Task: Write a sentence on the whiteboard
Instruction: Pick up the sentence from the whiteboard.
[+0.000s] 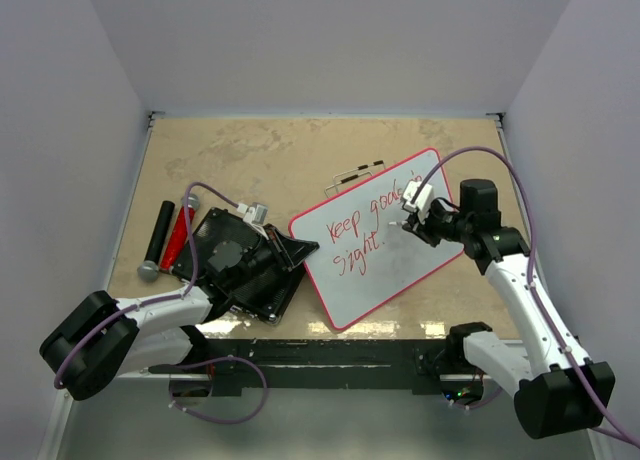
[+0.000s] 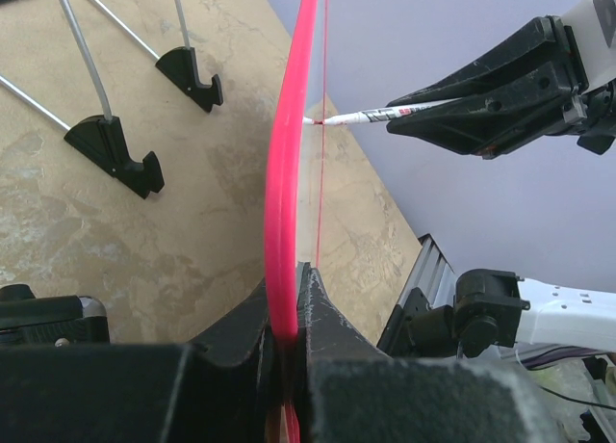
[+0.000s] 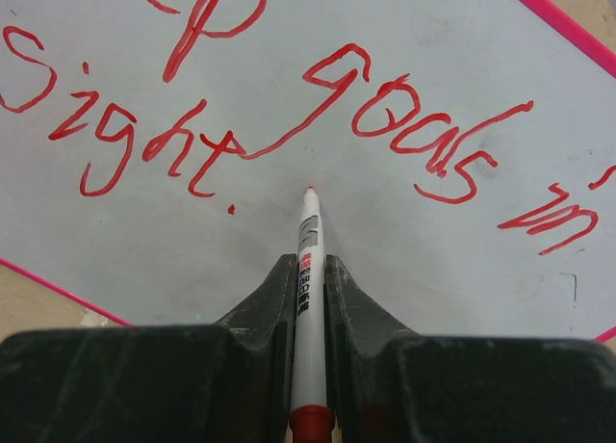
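Note:
The whiteboard [image 1: 385,255], white with a thin red rim, lies tilted at the table's centre right. Red handwritten words on it read "Keep goals in" and below "sight." [image 3: 144,140]. My right gripper [image 1: 412,223] is shut on a white marker [image 3: 308,270] with a red tip; the tip touches the board just right of the dot after "sight". My left gripper [image 1: 300,248] is shut on the board's red rim [image 2: 284,221] at its left edge. In the left wrist view the board is edge-on and the marker [image 2: 385,114] meets it.
A black ribbed slab [image 1: 235,265] lies under my left arm. A black cylinder [image 1: 158,235] and a red microphone-like thing lie at the left. A wire stand with black feet [image 1: 355,173] rests behind the board; it also shows in the left wrist view [image 2: 115,140].

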You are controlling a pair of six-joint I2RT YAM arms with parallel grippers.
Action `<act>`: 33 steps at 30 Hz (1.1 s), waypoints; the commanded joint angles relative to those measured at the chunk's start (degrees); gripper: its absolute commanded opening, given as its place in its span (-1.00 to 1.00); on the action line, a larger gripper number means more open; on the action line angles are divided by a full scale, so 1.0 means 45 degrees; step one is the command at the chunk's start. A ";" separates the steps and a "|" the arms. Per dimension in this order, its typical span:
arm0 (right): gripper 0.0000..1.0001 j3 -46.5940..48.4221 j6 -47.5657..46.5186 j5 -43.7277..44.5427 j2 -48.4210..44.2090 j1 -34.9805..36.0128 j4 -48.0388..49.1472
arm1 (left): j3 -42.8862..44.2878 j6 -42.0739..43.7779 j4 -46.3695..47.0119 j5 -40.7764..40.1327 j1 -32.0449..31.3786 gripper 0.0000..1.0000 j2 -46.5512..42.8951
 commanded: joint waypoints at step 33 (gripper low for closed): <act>-1.00 0.0093 -0.0590 0.0972 -0.0509 0.0223 -0.0934 | -0.0031 0.1172 -0.1031 0.0280 -0.0114 -1.00 0.0455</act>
